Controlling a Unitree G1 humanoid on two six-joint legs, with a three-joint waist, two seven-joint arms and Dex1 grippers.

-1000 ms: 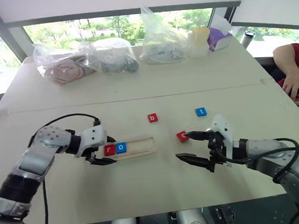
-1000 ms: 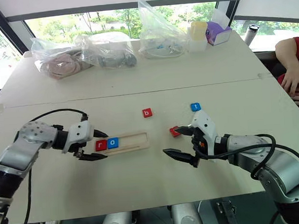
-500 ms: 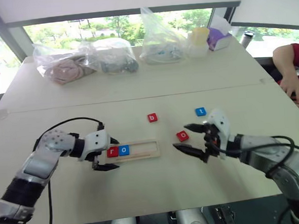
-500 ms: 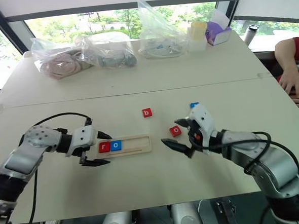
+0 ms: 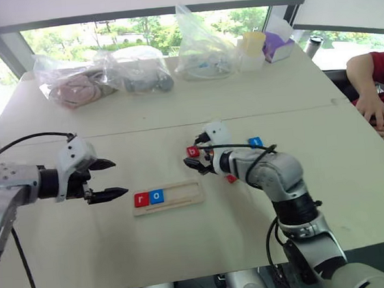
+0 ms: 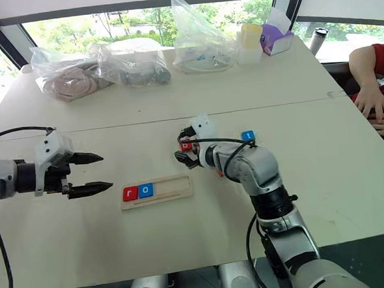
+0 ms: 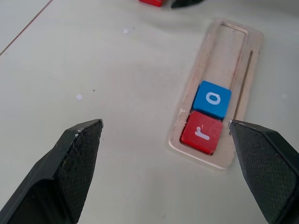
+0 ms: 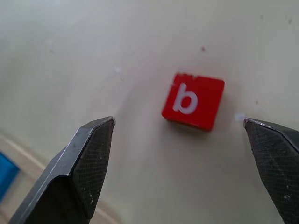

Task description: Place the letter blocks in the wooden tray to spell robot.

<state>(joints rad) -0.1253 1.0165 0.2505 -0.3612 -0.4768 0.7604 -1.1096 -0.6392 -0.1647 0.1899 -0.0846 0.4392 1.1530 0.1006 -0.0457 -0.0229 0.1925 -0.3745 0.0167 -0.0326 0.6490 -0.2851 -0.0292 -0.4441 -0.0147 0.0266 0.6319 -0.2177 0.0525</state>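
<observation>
The wooden tray (image 5: 176, 198) lies near the table's middle with a red r block (image 5: 141, 199) and a blue o block (image 5: 157, 196) at its left end. My left gripper (image 5: 119, 178) hovers open and empty, just left of the tray. In the left wrist view the tray (image 7: 233, 60) and both blocks lie ahead of its fingers. My right gripper (image 8: 178, 121) is open, and its fingers straddle a red b block (image 8: 193, 101) on the table without touching it. A blue t block (image 5: 256, 142) lies to the right. A red block (image 5: 230, 178) peeks from under my right forearm.
Clear plastic bags (image 5: 139, 72) line the far side of the table, beside a pale cup (image 5: 251, 49) and a purple box (image 5: 277, 44). A person's hand (image 5: 375, 106) rests at the right edge. A seam (image 5: 113, 132) crosses the tabletop.
My left gripper has drawn back left and up from the tray. My right gripper has swung forward and left, from beside the red o block to around the b block. The camera shifted slightly.
</observation>
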